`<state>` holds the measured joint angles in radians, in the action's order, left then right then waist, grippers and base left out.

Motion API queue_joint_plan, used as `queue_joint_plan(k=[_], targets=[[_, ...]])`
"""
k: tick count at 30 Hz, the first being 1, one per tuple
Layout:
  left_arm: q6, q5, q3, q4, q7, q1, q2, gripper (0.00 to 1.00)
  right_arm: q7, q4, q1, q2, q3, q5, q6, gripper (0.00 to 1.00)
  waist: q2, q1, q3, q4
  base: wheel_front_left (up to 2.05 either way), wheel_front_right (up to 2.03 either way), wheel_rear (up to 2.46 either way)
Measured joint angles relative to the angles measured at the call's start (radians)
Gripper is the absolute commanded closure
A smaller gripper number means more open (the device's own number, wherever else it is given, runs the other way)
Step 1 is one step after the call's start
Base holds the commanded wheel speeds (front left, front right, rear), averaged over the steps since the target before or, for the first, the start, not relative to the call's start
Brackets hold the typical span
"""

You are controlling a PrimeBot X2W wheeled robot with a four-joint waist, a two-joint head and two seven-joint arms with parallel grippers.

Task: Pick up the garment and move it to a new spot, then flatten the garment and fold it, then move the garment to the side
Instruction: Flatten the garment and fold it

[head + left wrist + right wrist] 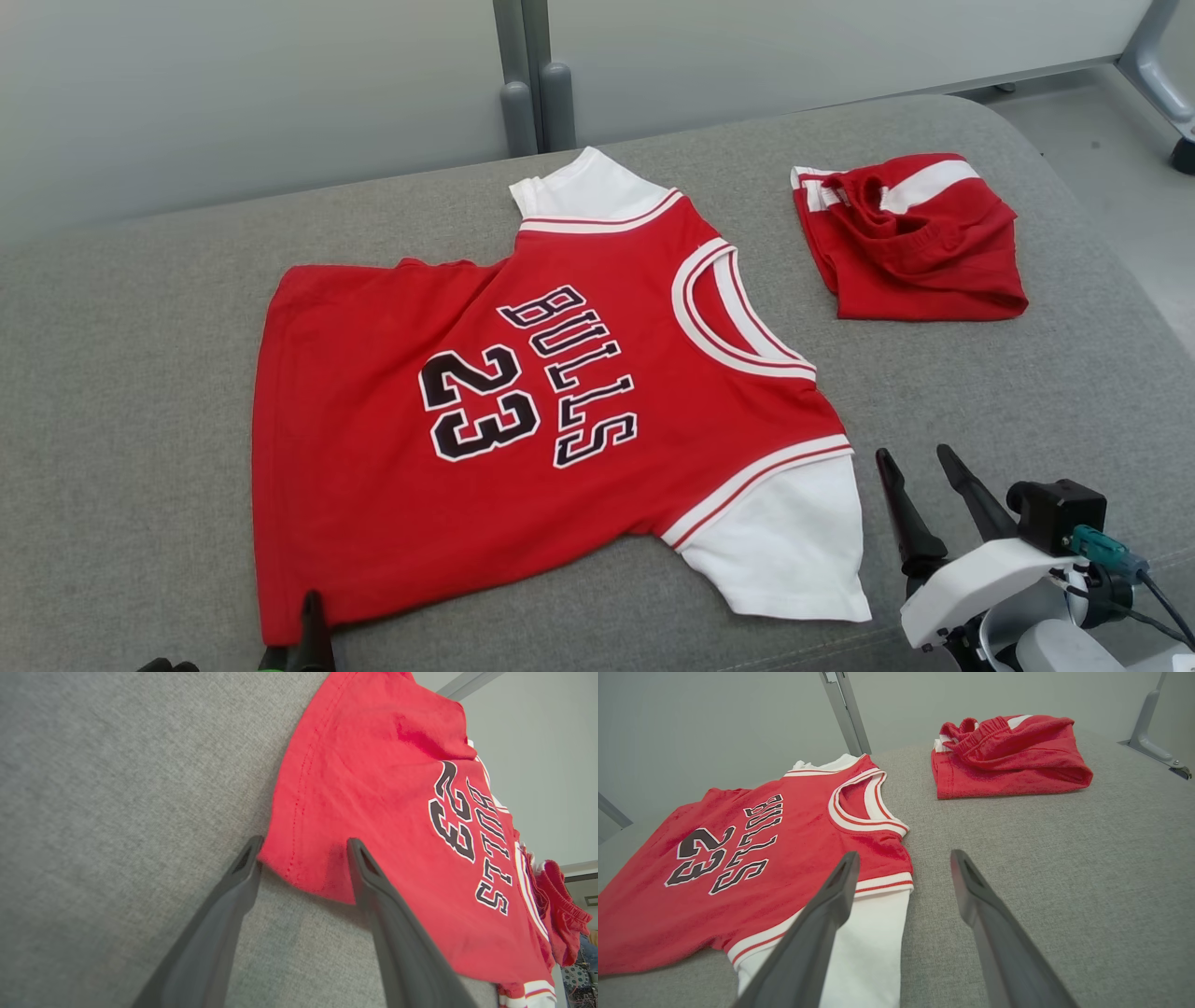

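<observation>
My left pincer (304,841) is wide, holding nothing. The bottom corner of the shirt (383,788) sits between its two tips. One finger (387,914) lies over the red cloth, the other (224,905) is just off the hem, over the grey pad (117,788). Can't tell if the tips touch the pad. From this pincer the shirt spreads ahead and to the right, flat, print up, "BULLS 23".

My right pincer (913,453) is wide too, nothing in it, over bare pad. The shirt's white sleeve (794,551) is just to its left, and the rest of the shirt is further left. Folded red shorts (910,243) lie well ahead of this pincer, apart from the shirt.
</observation>
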<state>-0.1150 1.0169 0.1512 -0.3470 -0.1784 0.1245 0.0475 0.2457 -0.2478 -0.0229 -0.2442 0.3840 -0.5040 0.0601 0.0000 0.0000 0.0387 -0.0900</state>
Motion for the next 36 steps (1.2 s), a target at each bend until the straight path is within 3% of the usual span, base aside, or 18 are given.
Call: queue_joint_plan(k=[2,3,24,25,26,27,29,30,31,36], targets=[[0.000,0.027,0.000,-0.005,-0.009,-0.021,0.000,0.80,0.000,-0.011,0.003,0.000,-0.002,-0.008,-0.007,0.00,0.0000,0.0000,0.006,-0.001,0.00,0.00,0.00],[0.000,0.027,0.001,-0.006,-0.013,-0.026,0.000,1.00,0.000,-0.015,0.003,0.000,-0.002,-0.008,-0.008,0.00,0.0000,0.0000,0.006,-0.001,0.00,0.00,0.00],[0.019,0.027,0.043,0.011,-0.044,-0.082,-0.001,1.00,-0.093,-0.180,-0.048,0.072,0.013,-0.165,-0.087,0.00,0.0000,0.0000,0.052,0.053,0.00,0.00,0.00],[0.019,0.027,0.045,0.015,-0.044,-0.085,-0.001,1.00,-0.096,-0.188,-0.045,0.075,0.015,-0.166,-0.096,0.07,0.0000,0.0000,0.057,0.060,0.00,0.00,0.00],[0.019,0.026,0.044,0.016,-0.044,-0.085,-0.001,1.00,-0.098,-0.193,-0.042,0.075,0.017,-0.166,-0.104,0.43,0.0000,0.0000,0.060,0.063,0.00,0.00,0.00],[0.019,0.026,0.044,0.016,-0.047,-0.085,-0.001,1.00,-0.100,-0.197,-0.038,0.076,0.019,-0.167,-0.107,0.58,0.0000,0.0000,0.062,0.066,0.00,0.00,0.00],[0.019,0.026,0.044,0.016,-0.053,-0.085,-0.001,1.00,-0.102,-0.204,-0.028,0.077,0.021,-0.173,-0.115,0.77,0.0000,0.0000,0.065,0.069,0.00,0.00,0.00],[0.019,0.026,0.044,0.016,-0.053,-0.085,-0.001,1.00,-0.102,-0.205,-0.024,0.078,0.021,-0.176,-0.122,0.92,0.0000,0.0000,0.065,0.070,0.00,0.00,0.00],[0.019,0.026,0.044,0.016,-0.053,-0.085,-0.001,1.00,-0.103,-0.205,-0.021,0.081,0.021,-0.183,-0.126,1.00,0.0000,0.0000,0.064,0.070,0.00,0.00,0.00],[0.019,0.026,0.033,0.019,-0.055,-0.085,-0.002,1.00,-0.115,-0.202,-0.012,0.093,0.021,-0.210,-0.146,1.00,0.0000,0.0000,0.062,0.064,0.00,0.00,0.00]])
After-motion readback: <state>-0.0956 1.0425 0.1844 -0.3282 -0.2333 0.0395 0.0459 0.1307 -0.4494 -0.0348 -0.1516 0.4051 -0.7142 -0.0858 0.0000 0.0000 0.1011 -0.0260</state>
